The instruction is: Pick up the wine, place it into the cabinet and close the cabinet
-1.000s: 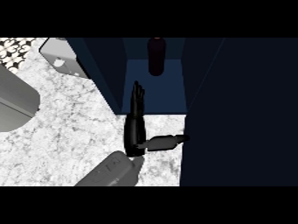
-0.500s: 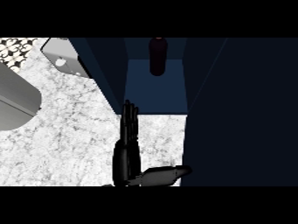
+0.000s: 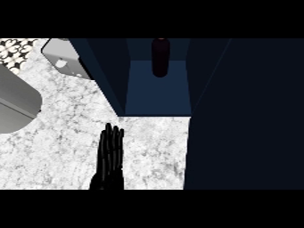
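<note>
Head view, steeply down on a white marble counter. At 12 o'clock, wine bottle inside the open dark-blue cabinet, upright on its shelf floor, well apart from any hand. At 6 o'clock, left hand over the counter, fingers straight and pressed together, pointing toward 12, holding nothing, just short of the cabinet's front edge. At 3 o'clock, the dark cabinet door filling the side. At 9 o'clock, a grey object standing on the counter. At 11 o'clock, a grey appliance beside patterned tile.
</note>
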Motion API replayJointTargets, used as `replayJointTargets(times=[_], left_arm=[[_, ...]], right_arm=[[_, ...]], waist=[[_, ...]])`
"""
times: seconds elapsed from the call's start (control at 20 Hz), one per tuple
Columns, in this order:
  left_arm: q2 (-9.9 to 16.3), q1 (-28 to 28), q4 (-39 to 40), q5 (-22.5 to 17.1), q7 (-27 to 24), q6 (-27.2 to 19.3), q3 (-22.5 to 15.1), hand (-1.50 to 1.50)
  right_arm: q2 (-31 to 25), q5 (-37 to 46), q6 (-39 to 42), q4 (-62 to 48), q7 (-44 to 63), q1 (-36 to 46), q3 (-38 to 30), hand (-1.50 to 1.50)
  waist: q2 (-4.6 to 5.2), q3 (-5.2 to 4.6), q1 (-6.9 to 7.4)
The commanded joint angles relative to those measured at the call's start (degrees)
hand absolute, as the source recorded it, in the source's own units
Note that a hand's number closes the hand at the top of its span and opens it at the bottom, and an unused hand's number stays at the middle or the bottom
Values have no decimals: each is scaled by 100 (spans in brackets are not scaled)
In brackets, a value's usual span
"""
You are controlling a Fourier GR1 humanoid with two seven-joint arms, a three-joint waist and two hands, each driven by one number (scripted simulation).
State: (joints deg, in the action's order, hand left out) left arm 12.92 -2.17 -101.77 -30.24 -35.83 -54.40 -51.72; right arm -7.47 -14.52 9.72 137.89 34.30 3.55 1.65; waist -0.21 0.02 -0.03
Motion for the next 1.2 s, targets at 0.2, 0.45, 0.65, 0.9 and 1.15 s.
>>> replayJointTargets(times=[0.2,0.45,0.65,0.9,1.15], left_arm=[[830,748,-783,21,-129,643,-26,-150],[1472,1132,-1447,106,-12,825,-15,-150],[1751,1538,-1669,-71,-209,1035,267,-150],[2388,2092,-2039,-489,-550,1646,977,-150],[2714,2367,-2359,-874,-504,1981,1654,-150]], right_arm=[[-178,-917,386,686,545,-361,70,150],[-113,-517,724,598,53,-456,314,150],[16,-1122,750,547,315,-931,604,150],[242,-1001,451,954,854,-1182,1313,150],[274,-679,714,723,805,-973,2061,150]], waist=[[4,-2,-14],[5,0,-2],[-2,1,-2],[-17,-10,34],[-11,-13,83]])
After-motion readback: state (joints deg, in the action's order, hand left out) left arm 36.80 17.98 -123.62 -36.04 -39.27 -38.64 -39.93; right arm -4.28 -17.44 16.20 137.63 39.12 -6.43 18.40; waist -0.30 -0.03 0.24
